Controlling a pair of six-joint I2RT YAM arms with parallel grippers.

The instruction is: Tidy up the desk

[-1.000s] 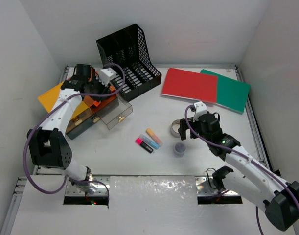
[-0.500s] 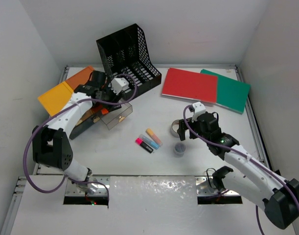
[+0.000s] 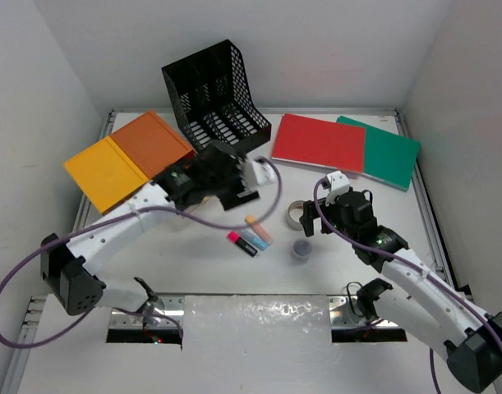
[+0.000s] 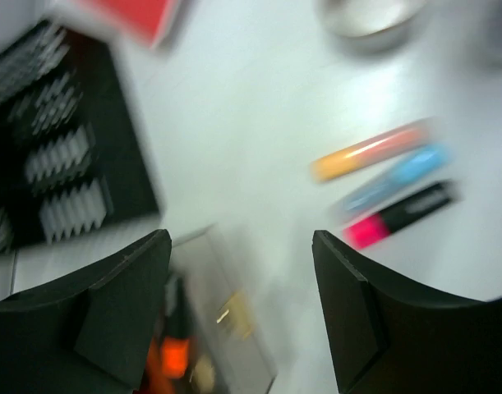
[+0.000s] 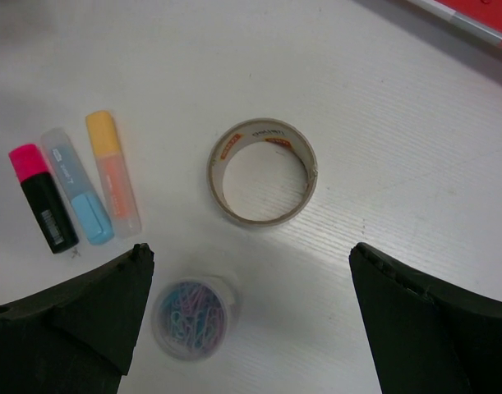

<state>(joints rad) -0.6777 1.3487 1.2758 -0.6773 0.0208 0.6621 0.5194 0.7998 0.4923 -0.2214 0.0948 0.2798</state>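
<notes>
**Both grippers hanging open over loose items**

Overhead view: your left gripper (image 3: 237, 190) is hovering empty, fingers apart, just in front of the black mesh file rack (image 3: 218, 90). Three highlighters (image 3: 252, 236) are lying near it, on the side toward the right gripper. Your right gripper (image 3: 310, 215) is hanging spread wide just to the right of the tape roll (image 3: 292, 218). The cup of paper clips (image 3: 301, 249) is sitting just beside that gripper, toward the arm bases. The desk (image 3: 193, 246) is lying flat and face up beneath both grippers. I judge its long axis to be running side to side across both arms.

Left wrist view: this picture is smeared, so you are losing fine detail. The jaws are standing wide with nothing between them. A clear drawer box (image 4: 222, 279) is showing close beneath the left gripper (image 4: 242, 312). The rack (image 4: 62, 156) is sitting ahead to the left and the highlighters (image 4: 394, 176) ahead to the right, on bare desk (image 4: 251, 107). If you are descending here on a blurred view, an open finger could catch the drawer box or scatter the highlighters.

Right wrist view: the right gripper (image 5: 251, 320) is gaping wide and holding nothing. The tape roll (image 5: 267, 131) is lying ahead, roughly centred between the fingers, on the desk (image 5: 382, 139). The cup (image 5: 189, 316) is sitting just beside one finger. If you are reaching down for the roll, that finger could tip the cup and spill clips across the desk.
</notes>
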